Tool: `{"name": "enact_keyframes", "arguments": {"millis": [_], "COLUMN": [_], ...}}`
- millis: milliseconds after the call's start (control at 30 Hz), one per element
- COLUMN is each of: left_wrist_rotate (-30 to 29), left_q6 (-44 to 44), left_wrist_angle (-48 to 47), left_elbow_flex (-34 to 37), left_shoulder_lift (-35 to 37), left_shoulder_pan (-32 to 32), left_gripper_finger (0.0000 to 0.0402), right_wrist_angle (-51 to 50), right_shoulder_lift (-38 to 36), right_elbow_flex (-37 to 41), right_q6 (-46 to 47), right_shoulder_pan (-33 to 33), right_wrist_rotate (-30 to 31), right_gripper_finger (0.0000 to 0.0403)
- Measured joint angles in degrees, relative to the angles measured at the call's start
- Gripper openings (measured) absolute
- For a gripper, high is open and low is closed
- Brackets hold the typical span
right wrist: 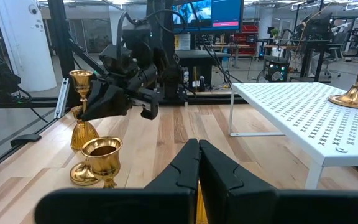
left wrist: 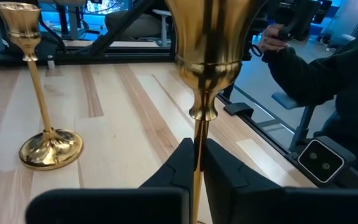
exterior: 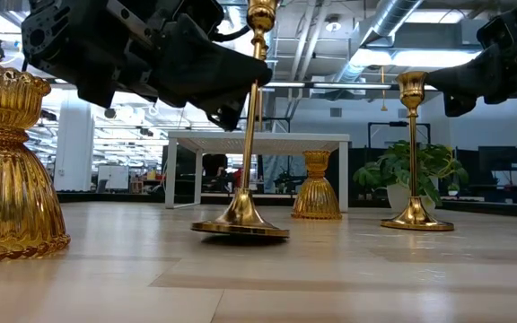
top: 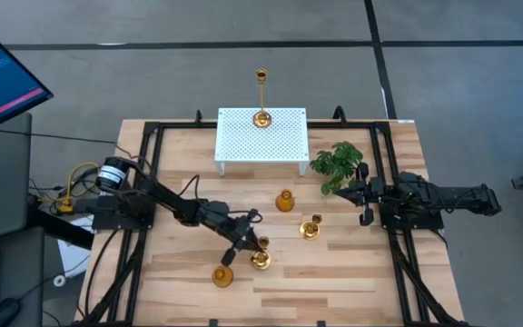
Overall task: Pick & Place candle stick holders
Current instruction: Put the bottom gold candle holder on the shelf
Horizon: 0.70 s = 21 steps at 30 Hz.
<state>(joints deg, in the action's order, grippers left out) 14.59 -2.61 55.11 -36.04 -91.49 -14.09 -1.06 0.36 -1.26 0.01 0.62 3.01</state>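
Nearest the front edge of the tabletop (top: 352,282) a short bulbous holder (top: 222,276) stands alone, clear of the arms. Just behind it the left claw (top: 243,247) is clenched on the thin stem of a tall holder (exterior: 243,135), gripping below the cup — a grasp that keeps the stem upright between the fingers (left wrist: 225,171); in the low view its round base appears to sit a shade above the wood with a shadow beneath, so it is probably being lifted or carried, though contact cannot be ruled out. Farther in, a second tall holder (top: 310,227) and another short holder (top: 285,201) stand free near the middle. The right claw (top: 364,193) waits at the right side beside the green plant (top: 338,165), its fingers pressed together on nothing that can be seen. At the far end the white perforated stand (top: 261,145) carries one tall holder (top: 261,100) — apparently the place where the rest are meant to go.
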Motion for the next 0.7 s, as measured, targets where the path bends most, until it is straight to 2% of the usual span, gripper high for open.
{"name": "enact_keyframes", "arguments": {"millis": [67,167,367,533,700], "left_wrist_rotate": [-0.2,-4.1,-18.1,-25.3,-35.6], "left_q6": [-1.0,-1.2,-1.3,1.0,9.3], "left_wrist_angle": [-1.3,-7.7,-24.9,-31.7,-33.1], "left_elbow_flex": [0.0,0.0,0.1,0.1,0.1], "left_shoulder_lift": [1.3,5.9,20.6,33.1,43.3], "left_shoulder_pan": [0.0,-0.4,-2.5,-3.0,-1.6], "left_gripper_finger": [0.0017,0.0019,0.0016,0.0016,0.0016], "right_wrist_angle": [0.0,0.0,0.0,0.0,0.0], "right_shoulder_lift": [0.0,0.0,0.0,0.0,0.0], "right_elbow_flex": [0.0,0.0,0.0,0.0,0.0], "right_q6": [0.0,0.0,0.0,0.0,0.0], "right_shoulder_pan": [0.0,0.0,0.0,0.0,0.0], "right_wrist_rotate": [0.0,0.0,0.0,0.0,0.0], "right_gripper_finger": [0.0,0.0,0.0,0.0,0.0]}}
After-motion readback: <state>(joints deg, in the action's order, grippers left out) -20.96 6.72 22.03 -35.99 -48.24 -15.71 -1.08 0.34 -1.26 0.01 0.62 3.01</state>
